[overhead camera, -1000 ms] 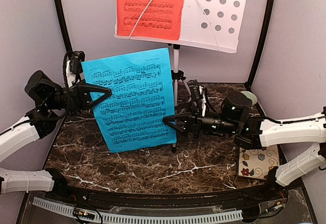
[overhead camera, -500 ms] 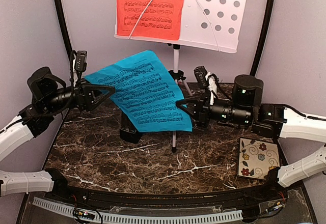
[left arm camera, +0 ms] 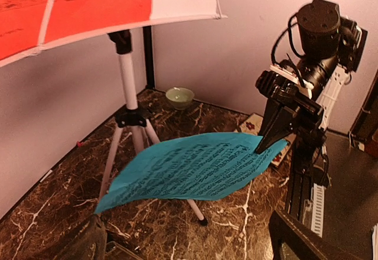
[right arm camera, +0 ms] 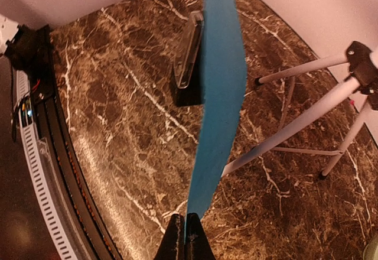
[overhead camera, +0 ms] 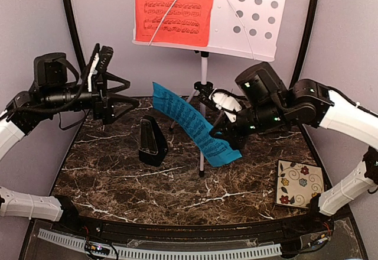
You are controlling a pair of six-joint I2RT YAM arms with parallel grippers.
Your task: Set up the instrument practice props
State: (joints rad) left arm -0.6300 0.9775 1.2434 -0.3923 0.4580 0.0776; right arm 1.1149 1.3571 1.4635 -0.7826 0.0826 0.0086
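Note:
The white music stand (overhead camera: 254,18) is at the back, with the red page (overhead camera: 173,9) on the left half of its perforated desk. The cyan-blue page (overhead camera: 192,124) hangs in mid-air in front of the stand's pole, sagging to the left. My right gripper (overhead camera: 220,131) is shut on its lower right end; the wrist view shows the page (right arm camera: 221,77) edge-on, rising from the pinched gripper (right arm camera: 184,227). My left gripper (overhead camera: 129,91) stands open at the left, apart from the page (left arm camera: 195,168), nothing in it. The black metronome (overhead camera: 152,142) stands on the marble below the page.
A floral tile (overhead camera: 298,183) lies at the front right. A pale green bowl (left arm camera: 179,97) sits by the back wall. The tripod legs (right arm camera: 295,130) spread over the middle back of the table. Black frame posts (overhead camera: 71,18) and walls close in both sides.
My left gripper opened and let go of the blue page. My right gripper shut on the page's other end; the page swung down from upright.

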